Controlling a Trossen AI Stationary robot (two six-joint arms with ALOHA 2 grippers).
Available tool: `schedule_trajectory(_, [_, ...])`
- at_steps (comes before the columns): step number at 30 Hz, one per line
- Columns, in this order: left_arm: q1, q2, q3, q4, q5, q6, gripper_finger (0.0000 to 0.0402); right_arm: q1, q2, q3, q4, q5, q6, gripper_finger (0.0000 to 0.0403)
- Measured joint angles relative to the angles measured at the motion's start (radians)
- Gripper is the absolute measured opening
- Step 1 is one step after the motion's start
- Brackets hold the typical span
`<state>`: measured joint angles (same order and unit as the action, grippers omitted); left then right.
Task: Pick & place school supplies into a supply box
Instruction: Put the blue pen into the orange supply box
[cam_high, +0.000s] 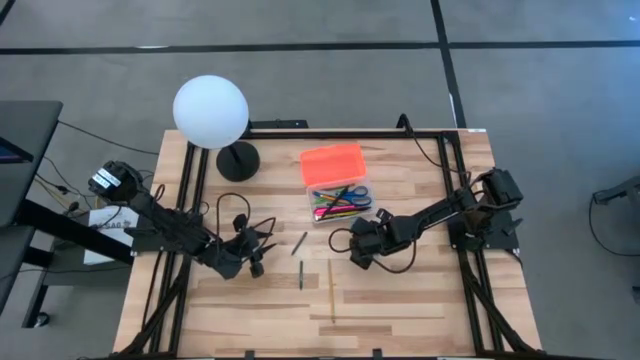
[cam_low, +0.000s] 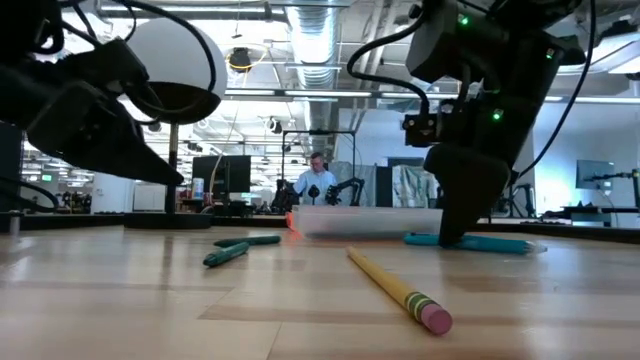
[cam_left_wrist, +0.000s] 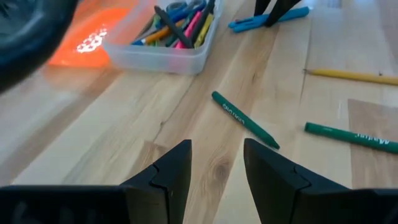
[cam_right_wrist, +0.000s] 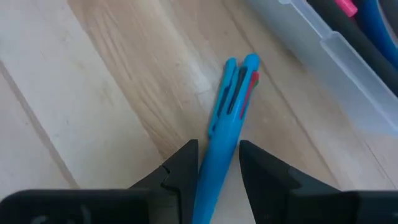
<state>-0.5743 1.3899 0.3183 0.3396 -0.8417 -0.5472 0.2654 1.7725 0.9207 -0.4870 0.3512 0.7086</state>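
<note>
The supply box (cam_high: 338, 198) is a clear tray with several pens and blue-handled scissors inside, and its orange lid (cam_high: 332, 163) lies just behind it. A blue multi-colour pen (cam_right_wrist: 231, 106) lies on the wood near the box, with my right gripper (cam_right_wrist: 217, 163) part open around it. Two green markers (cam_high: 299, 243) (cam_high: 300, 275) and a yellow pencil (cam_high: 332, 290) lie flat on the table between the arms. My left gripper (cam_left_wrist: 217, 168) hovers open at the table's left, with nothing between its fingers. It points toward the nearer green marker (cam_left_wrist: 244, 119). My right gripper has the blue pen's barrel (cam_right_wrist: 217, 146) between its two part-open fingers, partway back from the end with the coloured sliders (cam_right_wrist: 249, 74). The fingers come down steeply from above and lie across the pen. The pen lies level along the table top (cam_low: 490, 242).
A white globe lamp (cam_high: 211, 111) on a black base (cam_high: 238, 160) stands at the back left. Black frame rails (cam_high: 190, 200) run along both table sides. Bare wood stretches toward the near edge beyond the pencil (cam_low: 395, 290).
</note>
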Motion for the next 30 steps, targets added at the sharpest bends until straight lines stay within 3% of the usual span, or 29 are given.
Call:
schedule_trajectory(19, [0.034,0.005,0.0,-0.019,0.052,-0.049,0.0141,0.11,-0.003,0.003,-0.004,-0.13,-0.241,0.0108])
schedule_trajectory(30, [0.034,0.005,0.0,-0.019,0.051,-0.05,0.0141,0.114,-0.002,0.003,-0.011,-0.144,-0.276,0.0037])
